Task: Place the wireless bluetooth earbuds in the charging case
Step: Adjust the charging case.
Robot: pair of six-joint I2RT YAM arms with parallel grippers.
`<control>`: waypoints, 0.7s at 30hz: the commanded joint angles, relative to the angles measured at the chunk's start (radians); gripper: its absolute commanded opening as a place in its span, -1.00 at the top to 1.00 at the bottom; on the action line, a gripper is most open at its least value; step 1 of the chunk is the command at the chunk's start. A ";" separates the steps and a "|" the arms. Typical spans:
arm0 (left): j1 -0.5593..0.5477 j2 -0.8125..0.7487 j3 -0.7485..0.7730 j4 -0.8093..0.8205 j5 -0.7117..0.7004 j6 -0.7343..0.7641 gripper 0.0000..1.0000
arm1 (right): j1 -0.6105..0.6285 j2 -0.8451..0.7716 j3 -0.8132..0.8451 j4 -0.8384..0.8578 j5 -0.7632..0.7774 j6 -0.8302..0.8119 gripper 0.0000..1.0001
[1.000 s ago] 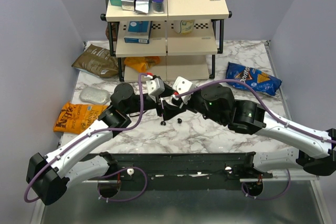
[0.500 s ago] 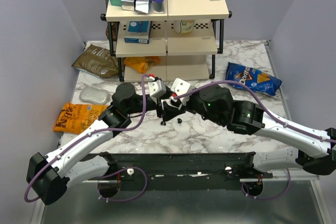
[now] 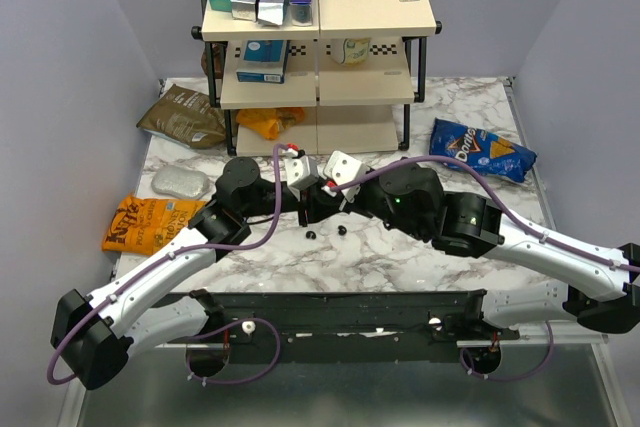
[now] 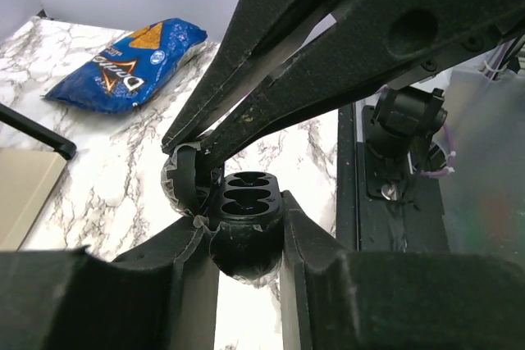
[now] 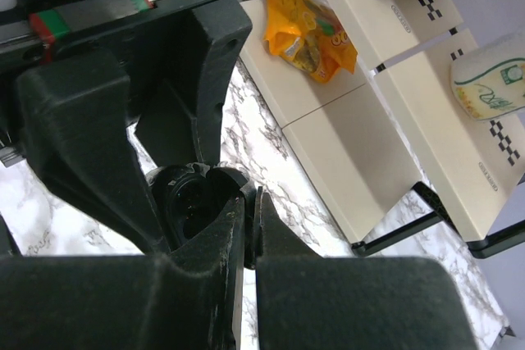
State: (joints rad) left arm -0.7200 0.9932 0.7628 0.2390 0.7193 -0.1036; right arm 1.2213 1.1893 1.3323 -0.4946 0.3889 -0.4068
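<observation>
Left pincer [image 3: 311,209]: centre of the overhead view, narrowed onto the case and clamping both flanks, probably to steady it for the other arm.
Case [image 4: 246,256]: lower middle of the left wrist view, wedged between the two fingers [image 4: 176,276], open face turned up toward the camera.
Sockets [image 4: 246,200]: two hollows side by side in the case, both empty.
Lid [image 4: 180,182]: swung back on its hinge, just left of the sockets in the left wrist view.
Earbuds [image 3: 310,235]: two black specks on the marble table [image 3: 400,257], just below the pincers in the overhead view, the second [image 3: 341,231] slightly right of the first. Both outside the case, neither touched.
Right pincer [image 5: 248,202]: all but closed, tips pinched on the rim of the lid, seemingly to hold it open.
Stage: opening and bracing, by the look of it. Nothing inserted yet.
Next move: likely letting go of the lid and reaching down for a bud.
Risk: buds far smaller than the fingers, so prone to slipping or rolling.
</observation>
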 commanded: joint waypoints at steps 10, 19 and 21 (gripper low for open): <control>0.002 -0.024 -0.023 0.042 0.006 0.021 1.00 | 0.015 -0.005 0.022 0.001 0.027 -0.001 0.99; 0.002 -0.068 -0.089 0.123 -0.078 0.005 1.00 | 0.015 -0.043 0.038 0.011 0.016 0.088 -0.40; 0.007 -0.077 -0.103 0.140 -0.106 -0.001 1.00 | 0.015 -0.054 0.050 0.007 0.007 0.117 -0.49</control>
State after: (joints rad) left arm -0.7200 0.9493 0.6861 0.2970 0.6754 -0.1020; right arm 1.2297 1.1736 1.3361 -0.4946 0.3996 -0.3550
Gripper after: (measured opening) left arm 0.369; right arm 0.716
